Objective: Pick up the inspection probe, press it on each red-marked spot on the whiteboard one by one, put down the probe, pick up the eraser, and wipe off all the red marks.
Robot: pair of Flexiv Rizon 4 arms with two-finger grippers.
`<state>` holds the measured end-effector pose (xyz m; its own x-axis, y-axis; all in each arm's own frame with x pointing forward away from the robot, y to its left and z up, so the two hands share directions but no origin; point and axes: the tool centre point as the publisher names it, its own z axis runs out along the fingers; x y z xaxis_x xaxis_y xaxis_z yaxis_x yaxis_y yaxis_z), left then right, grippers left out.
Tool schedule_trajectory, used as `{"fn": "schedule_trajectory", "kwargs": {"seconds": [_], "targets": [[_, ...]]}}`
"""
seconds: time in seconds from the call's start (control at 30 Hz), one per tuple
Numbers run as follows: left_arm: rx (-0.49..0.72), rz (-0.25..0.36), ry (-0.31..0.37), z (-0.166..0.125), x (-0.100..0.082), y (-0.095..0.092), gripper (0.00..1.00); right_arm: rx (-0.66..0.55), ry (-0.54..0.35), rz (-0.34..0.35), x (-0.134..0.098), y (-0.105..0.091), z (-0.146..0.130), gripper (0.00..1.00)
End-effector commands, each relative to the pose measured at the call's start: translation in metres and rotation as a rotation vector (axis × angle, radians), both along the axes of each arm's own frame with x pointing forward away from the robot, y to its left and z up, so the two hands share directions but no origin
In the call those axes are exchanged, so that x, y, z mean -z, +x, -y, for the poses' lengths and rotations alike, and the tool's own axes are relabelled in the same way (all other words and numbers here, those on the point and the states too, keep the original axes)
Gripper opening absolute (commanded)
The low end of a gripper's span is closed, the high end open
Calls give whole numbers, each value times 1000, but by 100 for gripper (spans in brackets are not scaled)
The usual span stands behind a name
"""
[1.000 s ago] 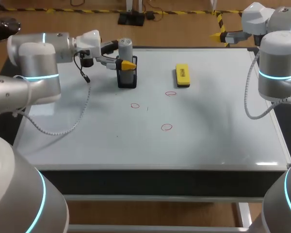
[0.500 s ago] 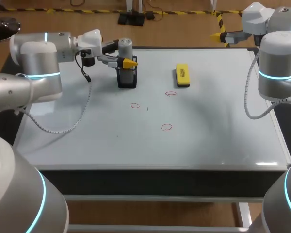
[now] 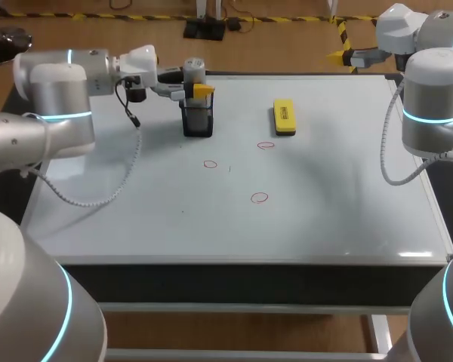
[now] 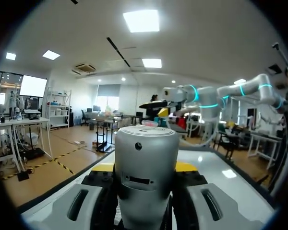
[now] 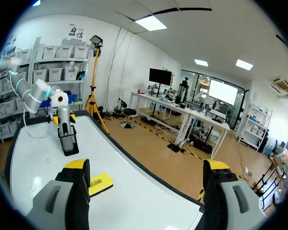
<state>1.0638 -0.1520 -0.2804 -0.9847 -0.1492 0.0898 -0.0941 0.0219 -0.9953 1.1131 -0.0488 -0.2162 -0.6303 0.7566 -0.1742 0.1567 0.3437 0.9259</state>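
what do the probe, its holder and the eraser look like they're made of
The probe: silver-grey with a soft satin sheen, likely metal, possibly painted plastic. The holder: black and see-through between its edges, probably a thin metal or plastic frame; too small to tell. The eraser: flat bright yellow block, matte, likely plastic or foam.

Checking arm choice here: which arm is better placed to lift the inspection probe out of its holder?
Left. The left gripper grips the inspection probe standing in the black holder; the right gripper hangs open by the table's far corner.
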Motion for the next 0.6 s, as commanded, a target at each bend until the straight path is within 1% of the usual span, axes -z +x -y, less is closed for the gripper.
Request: {"fn": "schedule_trajectory", "kwargs": {"seconds": [0.03,0.2,0.37,0.4,0.43,0.47,0.53,0.57,0.6], "targets": [[-2,18,2,-1,-11,-3,0,-1,-1,-1,0,0,0,100],[-4,52,-3,-1,-30,-5,0,-1,-1,-1,0,0,0,100],[-23,68,2,-5,-45,-4,0,-1,-1,-1,0,0,0,100],[-27,78,0,-5,-53,-5,0,-1,-1,-1,0,0,0,100],[-26,74,8,-5,-57,-5,0,-1,-1,-1,0,0,0,100],[-27,84,11,-6,-62,-6,0,-1,-1,-1,0,0,0,100],[-25,73,18,-6,-70,-5,0,-1,-1,-1,0,0,0,100],[-21,89,15,-6,-75,-6,0,-1,-1,-1,0,0,0,100],[-21,89,16,-6,-79,-6,0,-1,-1,-1,0,0,0,100]]}}
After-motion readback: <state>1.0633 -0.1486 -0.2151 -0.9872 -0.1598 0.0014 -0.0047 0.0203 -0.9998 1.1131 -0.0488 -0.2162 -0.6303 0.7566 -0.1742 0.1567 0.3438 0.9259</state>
